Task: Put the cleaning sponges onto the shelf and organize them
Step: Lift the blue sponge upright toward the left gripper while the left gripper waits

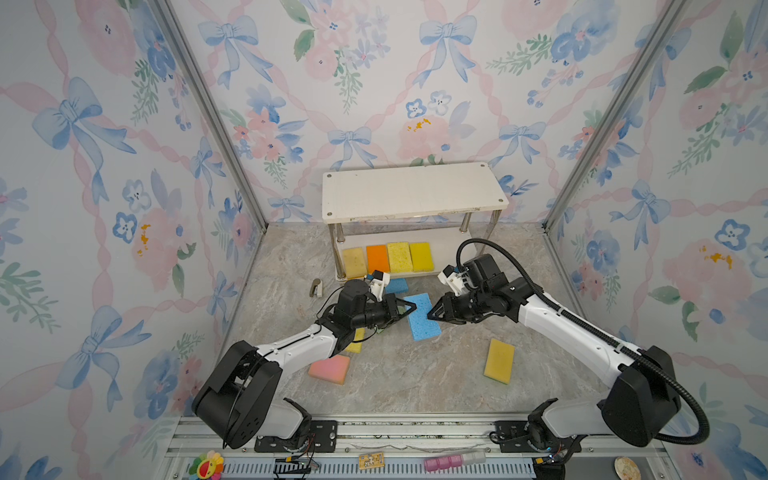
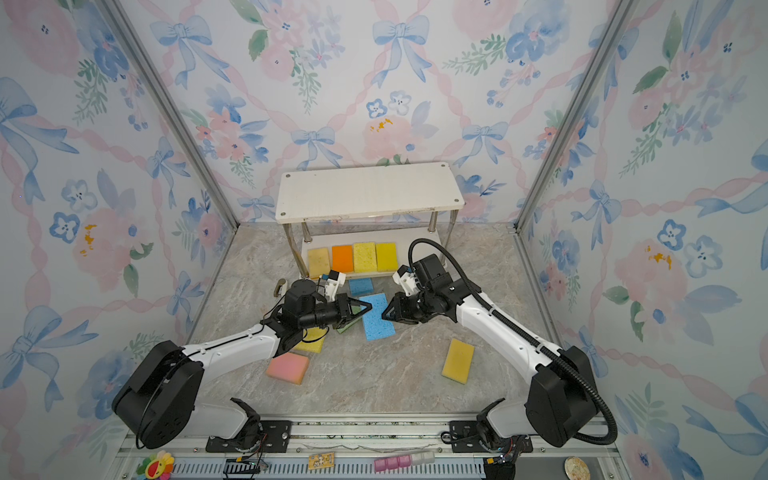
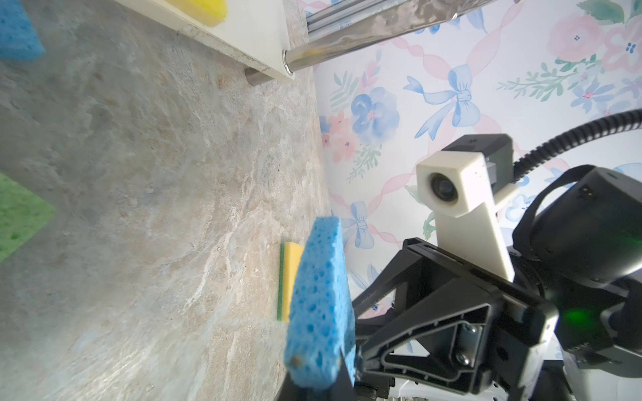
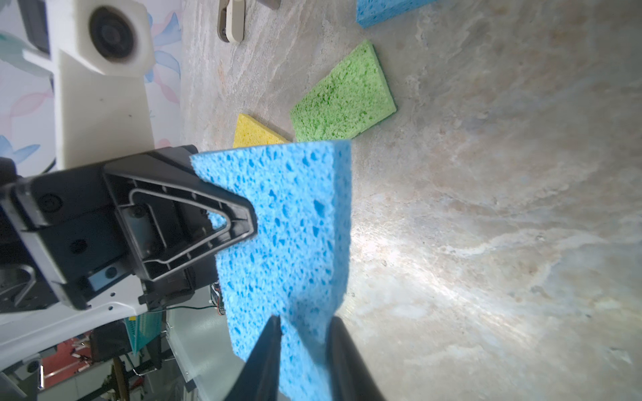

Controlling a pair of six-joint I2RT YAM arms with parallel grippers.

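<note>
A large blue sponge (image 1: 424,320) (image 2: 377,320) hangs between both arms above the table's middle. My left gripper (image 1: 414,308) (image 2: 369,308) (image 3: 323,389) is shut on one end of it. The left gripper's finger (image 4: 208,222) shows pressed on the blue sponge (image 4: 288,225) in the right wrist view. My right gripper (image 1: 430,314) (image 2: 383,313) (image 4: 304,319) stands slightly open, its fingers loosely either side of the opposite edge. The white shelf (image 1: 415,191) stands at the back. Several sponges lie in a row on its lower board (image 1: 451,249), among them an orange sponge (image 1: 377,258).
Loose on the table: a small blue sponge (image 1: 397,285), a green sponge (image 4: 344,104), a yellow sponge (image 1: 356,341) under the left arm, a pink sponge (image 1: 330,369) and a yellow sponge (image 1: 498,360). A small beige clip (image 1: 317,288) lies left of the shelf.
</note>
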